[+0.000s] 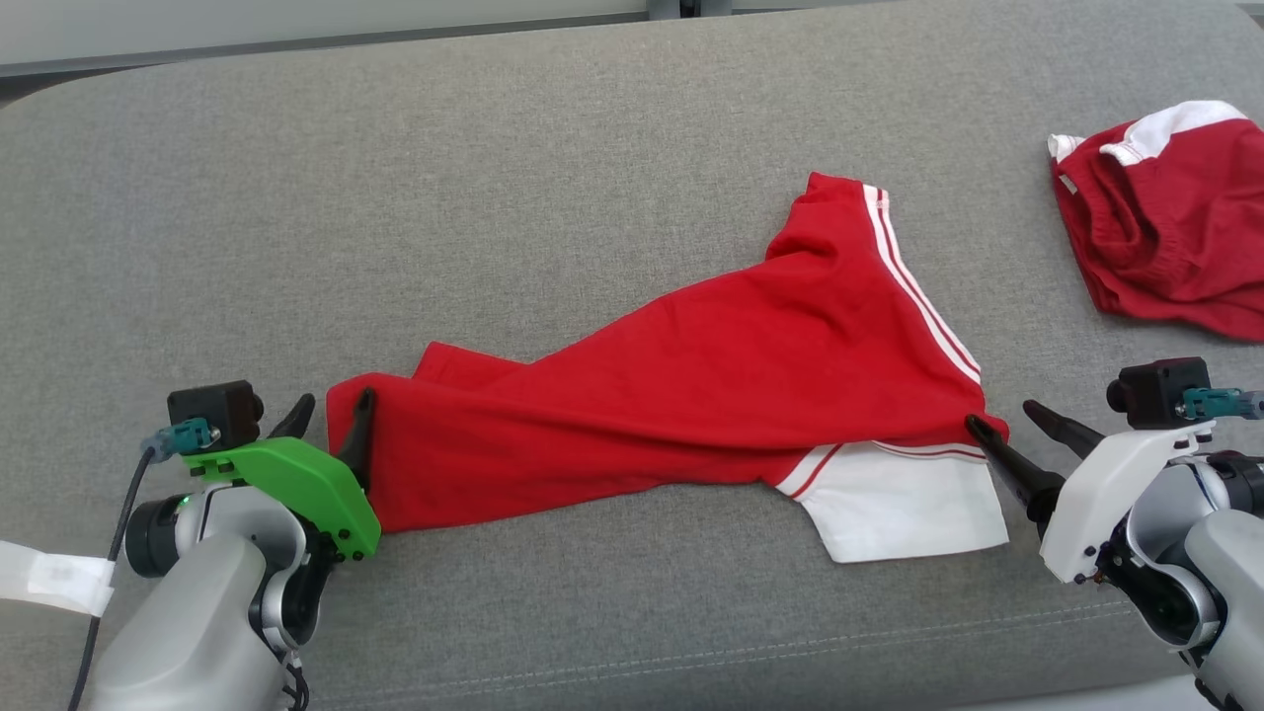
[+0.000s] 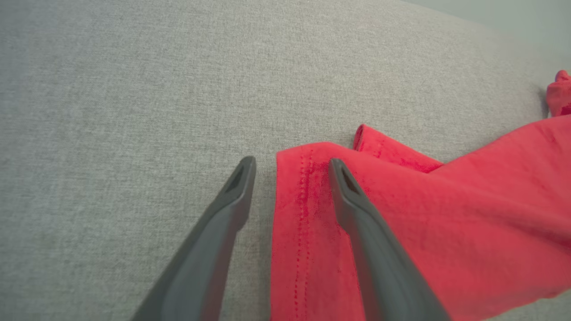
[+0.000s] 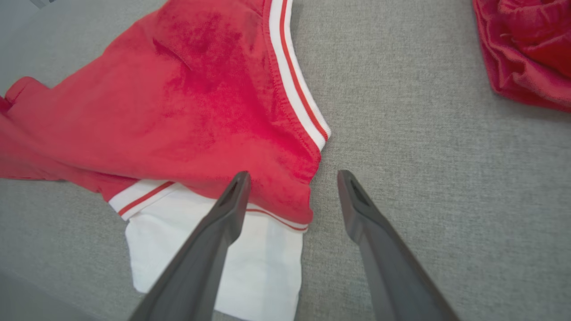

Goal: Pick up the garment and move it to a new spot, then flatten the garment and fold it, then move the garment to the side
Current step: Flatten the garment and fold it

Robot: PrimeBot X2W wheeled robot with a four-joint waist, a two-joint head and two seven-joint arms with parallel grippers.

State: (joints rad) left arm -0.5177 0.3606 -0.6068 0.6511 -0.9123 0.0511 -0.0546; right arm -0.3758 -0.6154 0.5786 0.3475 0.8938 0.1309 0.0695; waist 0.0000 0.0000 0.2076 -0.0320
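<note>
Now, to the red jersey garment with white striped trim: lies spread in a long slant across the grey woven cushion, with a white sleeve panel poking out from under its right end. At the garment's left end, the green-shelled left gripper: comes in low from the near side on a pale forearm, fingers pointing away, jaws apart. Straddles the stitched hem, one finger over red cloth, the other on the cushion just beside the edge. At the garment's right end, the white-shelled right gripper: angles in towards the corner, jaws wide, grips nothing. Rests one fingertip at the red corner above the white panel, the other off the cloth. Beyond the garment's right end, well apart: a second crumpled red-and-white garment.
</note>
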